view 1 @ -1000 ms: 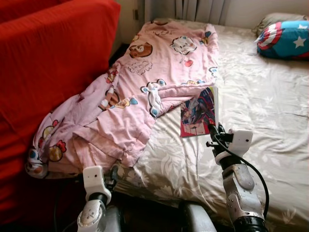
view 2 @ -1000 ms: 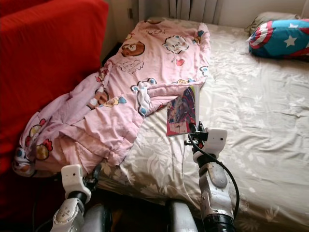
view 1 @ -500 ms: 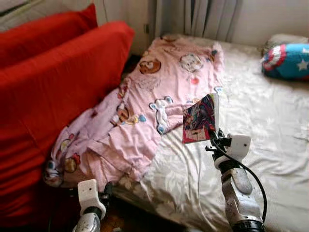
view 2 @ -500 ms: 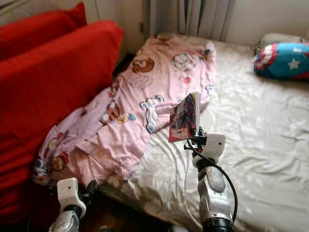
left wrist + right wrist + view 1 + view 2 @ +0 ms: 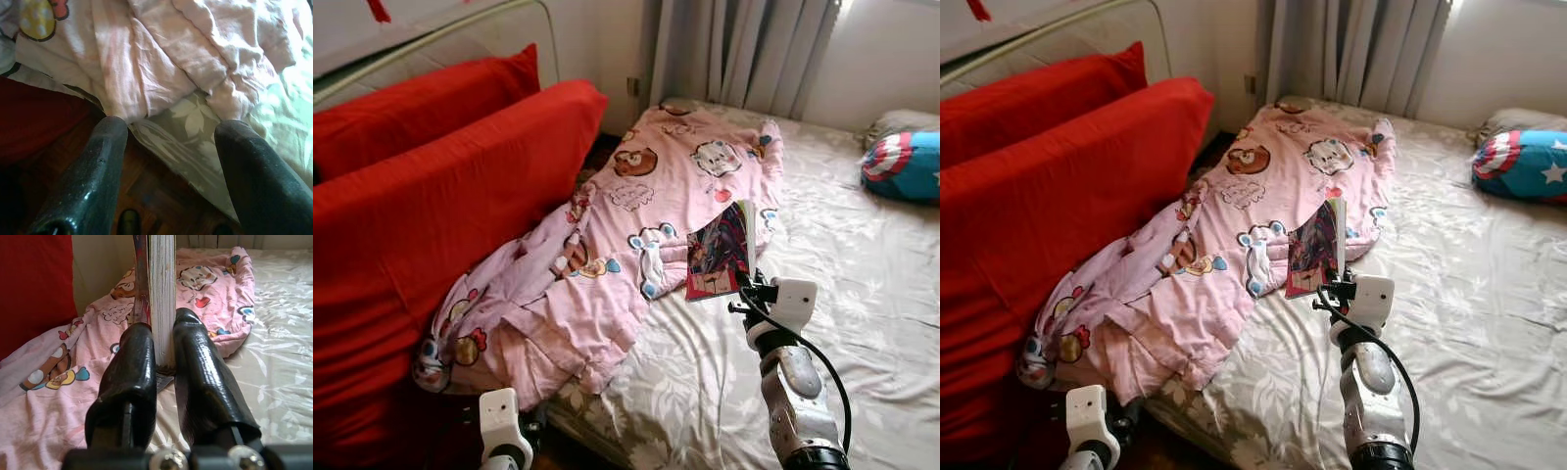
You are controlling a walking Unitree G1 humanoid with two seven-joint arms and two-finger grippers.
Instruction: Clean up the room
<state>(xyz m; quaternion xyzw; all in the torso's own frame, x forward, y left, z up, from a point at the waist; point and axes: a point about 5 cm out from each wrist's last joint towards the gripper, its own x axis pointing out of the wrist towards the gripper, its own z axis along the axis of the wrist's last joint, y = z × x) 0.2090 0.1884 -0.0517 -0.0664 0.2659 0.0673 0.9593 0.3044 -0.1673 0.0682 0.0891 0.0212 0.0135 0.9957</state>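
A thin book with a colourful cover point(image 5: 718, 252) stands upright above the bed, pinched at its lower edge by my right gripper point(image 5: 745, 282). In the right wrist view the two black fingers point(image 5: 132, 363) press the white page block point(image 5: 162, 293) from both sides. A crumpled pink cartoon-print blanket point(image 5: 626, 225) lies across the left half of the bed and hangs over its near corner. My left gripper point(image 5: 168, 161) hangs low by that corner with its fingers spread and nothing between them, over dark wood floor.
The bed has a beige leaf-print sheet point(image 5: 862, 264). A red sofa back point(image 5: 431, 215) stands close along the bed's left side. A blue star-shield pillow point(image 5: 906, 162) lies at the far right, with curtains point(image 5: 754, 54) behind the bed.
The camera has pulled back and tilted up, showing more of the sofa and curtains. The book stays gripped and now sits higher above the sheet. The left arm has sunk lower in view.
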